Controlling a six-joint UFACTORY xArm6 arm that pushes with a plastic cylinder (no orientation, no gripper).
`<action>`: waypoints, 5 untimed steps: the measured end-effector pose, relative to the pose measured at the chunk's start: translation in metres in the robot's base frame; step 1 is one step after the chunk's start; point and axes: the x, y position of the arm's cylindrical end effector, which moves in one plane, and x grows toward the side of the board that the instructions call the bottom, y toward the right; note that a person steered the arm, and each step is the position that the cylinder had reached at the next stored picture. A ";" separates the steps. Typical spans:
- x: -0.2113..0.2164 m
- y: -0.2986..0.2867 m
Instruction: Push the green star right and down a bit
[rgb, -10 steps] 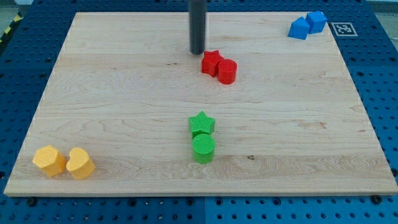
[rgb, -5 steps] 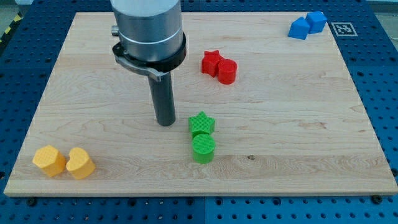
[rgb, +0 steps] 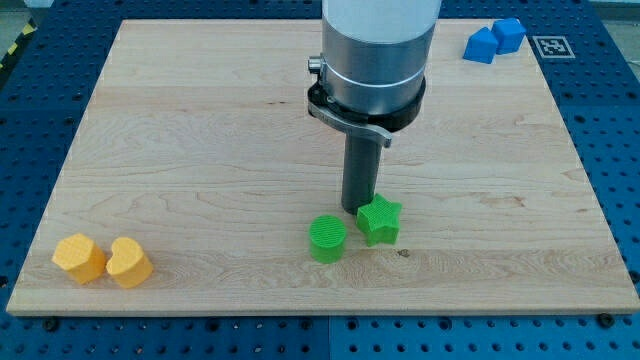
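A pale wooden board lies on a blue perforated table, and it fills almost the whole view. We have no gripper here, so there is nothing to open or close; our arm ends only in a straight dark rod. My tip stands on the board a little below the middle, and it touches the upper left edge of the green star. The green star lies in the lower middle of the board, slightly to the view's right of the centre. Just beside it, to the view's left and a bit lower, is the green cylinder; the two are very close, but we cannot tell if they touch. In the bottom left corner there are two yellow blocks side by side: a yellow hexagon-like block and a yellow heart. At the top right corner two blue blocks sit together. The wide grey body of the arm covers the upper middle of the board.
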 end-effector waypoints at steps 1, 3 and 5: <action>0.006 0.006; 0.006 0.019; 0.015 0.045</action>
